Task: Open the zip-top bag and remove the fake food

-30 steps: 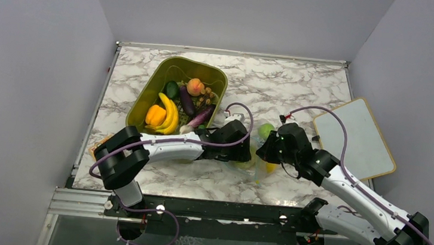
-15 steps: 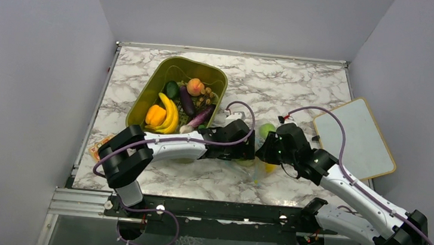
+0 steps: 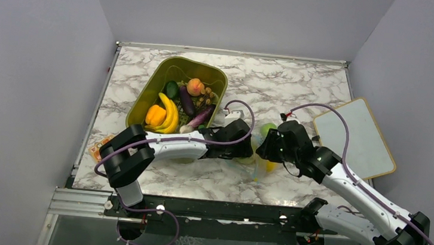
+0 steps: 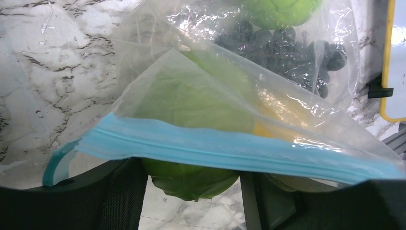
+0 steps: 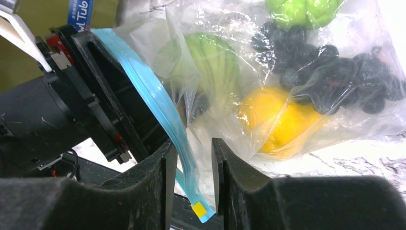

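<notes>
Reading the top view for room: both arms meet mid-table [image 3: 290, 84], left gripper [image 3: 249, 152] and right gripper [image 3: 262, 150] almost nose to nose. The zip-top bag [image 3: 258, 164] sits between them and just below.

- Olive bin [image 3: 161, 81] sits close above my left forearm, so that side is tight.
- White board [image 3: 354, 136] lies at the right edge, under the right arm's cable.
- Open marble runs along the top and in the upper right, with a narrower band below the bag toward the bases.

Against a second ago, the left gripper has hardly moved. The right one has barely shifted. Bin contents are unchanged.

The bag is clear and crinkled. Its blue zipper strip [image 4: 230, 151] is a flat band across the left wrist view, lying over the left jaws. Those jaws stand well apart with a green piece held between them.

In the right wrist view the strip's tail drops into a narrow gap between the right jaws, with marble showing beside it, so they are not clamped.

Some fake food is inside the bag: a green round piece [image 4: 191, 103], a dark purple cluster [image 5: 335, 72] and a yellow piece [image 5: 277, 120].
</notes>
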